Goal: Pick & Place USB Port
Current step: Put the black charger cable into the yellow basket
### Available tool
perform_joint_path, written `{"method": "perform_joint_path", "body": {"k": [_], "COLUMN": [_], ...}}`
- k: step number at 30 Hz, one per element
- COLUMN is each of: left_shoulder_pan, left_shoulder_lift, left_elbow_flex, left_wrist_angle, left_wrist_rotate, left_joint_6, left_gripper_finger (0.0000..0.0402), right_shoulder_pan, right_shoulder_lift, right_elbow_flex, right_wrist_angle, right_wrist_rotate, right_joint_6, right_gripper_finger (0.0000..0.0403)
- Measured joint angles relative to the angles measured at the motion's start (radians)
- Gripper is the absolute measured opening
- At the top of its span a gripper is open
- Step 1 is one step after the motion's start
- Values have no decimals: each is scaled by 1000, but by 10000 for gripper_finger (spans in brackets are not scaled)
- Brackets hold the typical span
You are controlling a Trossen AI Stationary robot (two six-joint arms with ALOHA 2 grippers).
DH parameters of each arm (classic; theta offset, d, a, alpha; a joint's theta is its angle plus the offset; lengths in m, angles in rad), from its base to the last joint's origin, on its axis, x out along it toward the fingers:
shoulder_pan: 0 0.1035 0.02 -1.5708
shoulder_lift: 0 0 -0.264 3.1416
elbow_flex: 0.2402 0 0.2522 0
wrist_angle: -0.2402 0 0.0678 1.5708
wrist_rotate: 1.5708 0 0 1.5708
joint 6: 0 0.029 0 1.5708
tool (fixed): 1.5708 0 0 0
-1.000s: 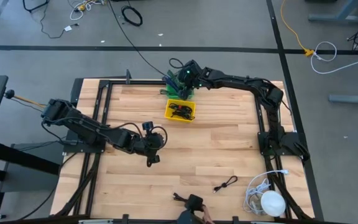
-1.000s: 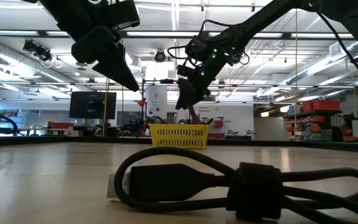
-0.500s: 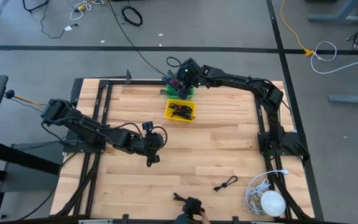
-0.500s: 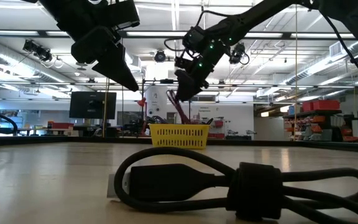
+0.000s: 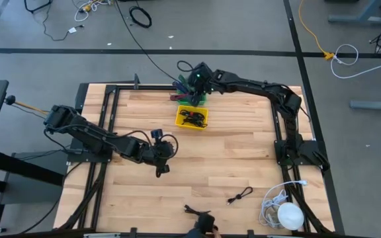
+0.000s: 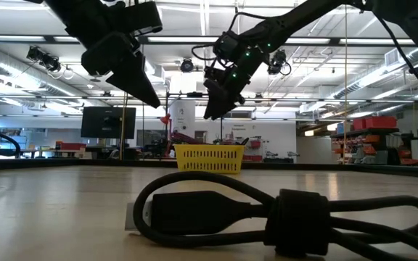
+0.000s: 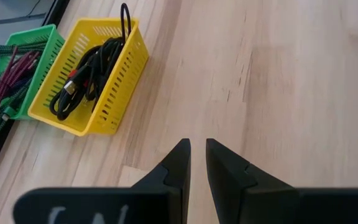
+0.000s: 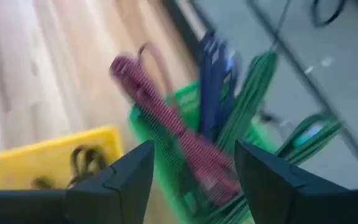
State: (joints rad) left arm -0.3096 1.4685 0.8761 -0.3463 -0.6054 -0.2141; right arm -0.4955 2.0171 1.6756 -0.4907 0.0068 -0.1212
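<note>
Green basket [image 8: 185, 124] and its cables blurred, black cable [image 6: 281, 210] cut off at frame edge

— Where is room around the yellow basket [image 5: 192, 117]?
— Bare wood on its near side. Behind it the green basket [image 5: 189, 98] touches it, cables standing up, the right gripper [image 5: 192, 92] just above.

The dark left arm stretches low across the middle of the bench, its two-finger tool [image 7: 193, 163] nearly closed, tips a sliver apart. The dark right arm reaches along the far edge, its tool [image 8: 191, 165] spread wide and empty.
</note>
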Motion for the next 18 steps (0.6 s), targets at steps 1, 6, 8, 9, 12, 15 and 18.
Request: {"method": "perform_joint_path", "body": {"k": [1, 6, 8, 9, 12, 15, 18], "left_shoulder_pan": [0, 0, 0, 0, 0, 0, -10], "left_shoulder_lift": [0, 0, 0, 0, 0, 0, 0], "left_elbow_flex": [0, 0, 0, 0, 0, 0, 0], "left_wrist_angle": [-8, -58, -77, -86, -122, -168, -208], "left_wrist_rotate": [-1, -24, -26, -26, -27, -27, -26], "left_joint_6": [-3, -11, -17, -23, -40, -69, -95], "left_gripper_finger": [55, 55, 55, 55, 55, 55, 55], "right_shoulder_pan": [4, 81, 136, 167, 267, 382, 488], "right_shoulder_lift": [0, 0, 0, 0, 0, 0, 0], "right_elbow_flex": [0, 0, 0, 0, 0, 0, 0], "right_wrist_angle": [-28, -191, -237, -256, -290, -297, -281], "right_wrist_rotate": [-20, -145, -198, -215, -236, -228, -225], "right_joint_6": [10, 12, 12, 12, 40, 64, 103], "right_gripper_finger": [224, 223, 221, 221, 219, 219, 219]}}
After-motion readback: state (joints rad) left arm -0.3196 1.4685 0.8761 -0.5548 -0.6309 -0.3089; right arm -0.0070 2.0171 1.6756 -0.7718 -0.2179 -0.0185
